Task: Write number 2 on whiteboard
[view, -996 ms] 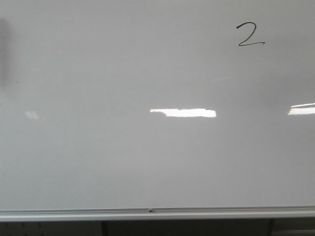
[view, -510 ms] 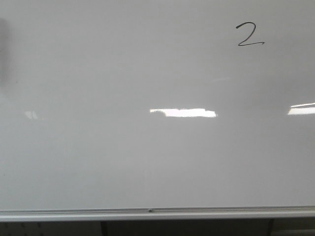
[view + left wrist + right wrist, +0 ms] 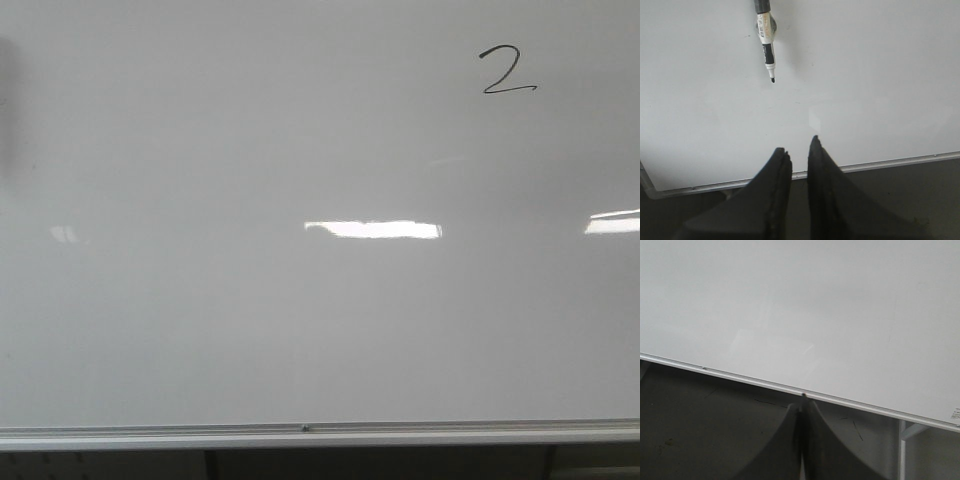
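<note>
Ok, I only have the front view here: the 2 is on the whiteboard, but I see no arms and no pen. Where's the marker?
Observer: The left wrist view shows a marker, uncapped, in front of the whiteboard. Its far end runs out of that picture, and I cannot tell whether it touches the board.
Operator: Is the left gripper holding it?
Observer: No. The left gripper is well apart from it, with a narrow gap between its fingers and nothing in the gap.
Operator: And the right one?
Observer: The right gripper is shut and empty, and it points at the board's bottom rail.
</note>
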Controlling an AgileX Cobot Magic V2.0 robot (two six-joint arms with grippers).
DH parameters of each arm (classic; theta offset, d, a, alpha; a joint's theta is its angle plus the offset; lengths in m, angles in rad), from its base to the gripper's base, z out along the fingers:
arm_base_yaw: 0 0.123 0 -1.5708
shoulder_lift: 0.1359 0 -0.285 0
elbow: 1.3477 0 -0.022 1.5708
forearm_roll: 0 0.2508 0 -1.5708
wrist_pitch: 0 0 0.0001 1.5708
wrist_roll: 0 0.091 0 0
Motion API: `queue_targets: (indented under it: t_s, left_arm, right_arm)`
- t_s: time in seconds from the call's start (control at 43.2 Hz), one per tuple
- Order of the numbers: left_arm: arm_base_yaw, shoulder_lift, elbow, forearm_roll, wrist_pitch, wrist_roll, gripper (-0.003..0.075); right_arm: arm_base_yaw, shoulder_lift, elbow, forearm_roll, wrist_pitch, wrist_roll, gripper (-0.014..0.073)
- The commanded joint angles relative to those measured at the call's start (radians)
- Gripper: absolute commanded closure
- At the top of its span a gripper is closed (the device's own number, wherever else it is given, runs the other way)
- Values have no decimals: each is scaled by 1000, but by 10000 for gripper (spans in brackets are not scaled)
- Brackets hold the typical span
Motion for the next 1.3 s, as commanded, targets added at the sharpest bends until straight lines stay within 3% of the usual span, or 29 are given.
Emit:
queue_targets:
  t_s: [0.0, 0.973, 1.089, 1.274]
  left_arm:
    - [3, 2, -31, -19, -74, -8, 724]
    - [3, -57, 1, -4, -128, -53, 741]
    - [3, -130, 121, 21, -241, -53, 741]
    - [3, -307, 440, 23, -559, -53, 741]
  right_arm:
    - [4, 6, -19, 7, -73, 3, 655]
    - [4, 6, -19, 7, -76, 2, 659]
    - [4, 6, -19, 7, -76, 2, 659]
    - [4, 6, -19, 7, -76, 2, 659]
